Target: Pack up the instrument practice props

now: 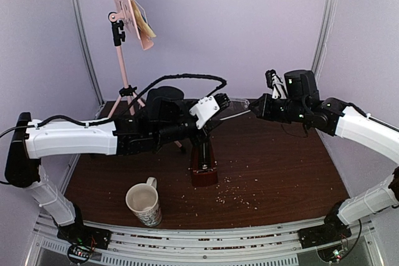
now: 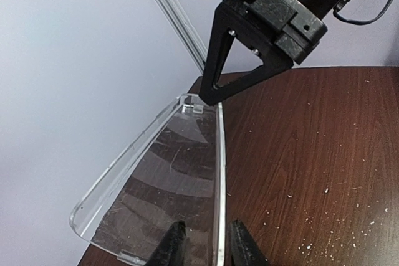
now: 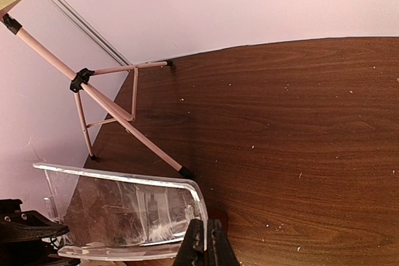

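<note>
Holding a clear cover (image 2: 162, 185) above the table (image 2: 312, 154), between a left hand (image 2: 209, 244) clamped narrow on its wide rim and a right hand (image 3: 206, 239) pinched shut on the narrow tip; probably light, stiff, slippery, best gripped by its edges.
</note>
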Motion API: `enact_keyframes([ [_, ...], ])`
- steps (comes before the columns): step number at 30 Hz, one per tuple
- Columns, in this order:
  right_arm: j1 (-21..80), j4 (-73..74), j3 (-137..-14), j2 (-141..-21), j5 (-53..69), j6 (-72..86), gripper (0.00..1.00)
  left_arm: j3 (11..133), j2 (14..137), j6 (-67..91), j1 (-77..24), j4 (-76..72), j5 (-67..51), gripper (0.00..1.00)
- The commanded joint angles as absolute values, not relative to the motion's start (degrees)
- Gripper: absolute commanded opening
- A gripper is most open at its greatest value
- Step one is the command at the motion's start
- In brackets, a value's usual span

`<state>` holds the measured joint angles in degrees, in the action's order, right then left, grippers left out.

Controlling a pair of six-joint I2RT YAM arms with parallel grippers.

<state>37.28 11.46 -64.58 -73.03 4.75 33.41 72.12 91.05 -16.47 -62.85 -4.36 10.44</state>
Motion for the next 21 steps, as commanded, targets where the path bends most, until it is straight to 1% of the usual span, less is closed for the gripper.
enact_keyframes([
  [1, 37.7, 10.5, -66.3, -73.1, 4.7, 33.5, 0.00, 72.9, 91.9, -17.2, -63.1, -5.3, 11.4, 0.27],
  [4, 37.7, 10.4, -66.3, -73.1, 4.7, 33.5, 0.00, 72.9, 92.1, -17.3, -63.1, -5.2, 11.7, 0.27],
  [5, 37.7, 10.4, -66.3, -73.1, 4.7, 33.5, 0.00, 72.9, 92.1, -17.3, -63.1, -5.2, 11.7, 0.25],
  [16, 37.7, 10.2, -65.8, -73.1, 3.9, 33.3, 0.00, 72.7, 92.2, -16.4, -63.1, -5.1, 10.4, 0.01],
  [17, 37.7, 10.2, -65.7, -73.0, 3.8, 33.3, 0.00, 72.7, 92.2, -16.1, -63.1, -5.1, 10.3, 0.00],
  [19, 37.7, 10.0, -65.6, -72.5, 3.4, 33.3, 0.04, 72.6, 92.2, -15.3, -63.1, -5.2, 10.0, 0.00],
  [21, 37.7, 9.8, -65.3, -71.5, 2.5, 32.9, 0.12, 72.5, 92.0, -14.1, -63.1, -5.6, 9.5, 0.00],
])
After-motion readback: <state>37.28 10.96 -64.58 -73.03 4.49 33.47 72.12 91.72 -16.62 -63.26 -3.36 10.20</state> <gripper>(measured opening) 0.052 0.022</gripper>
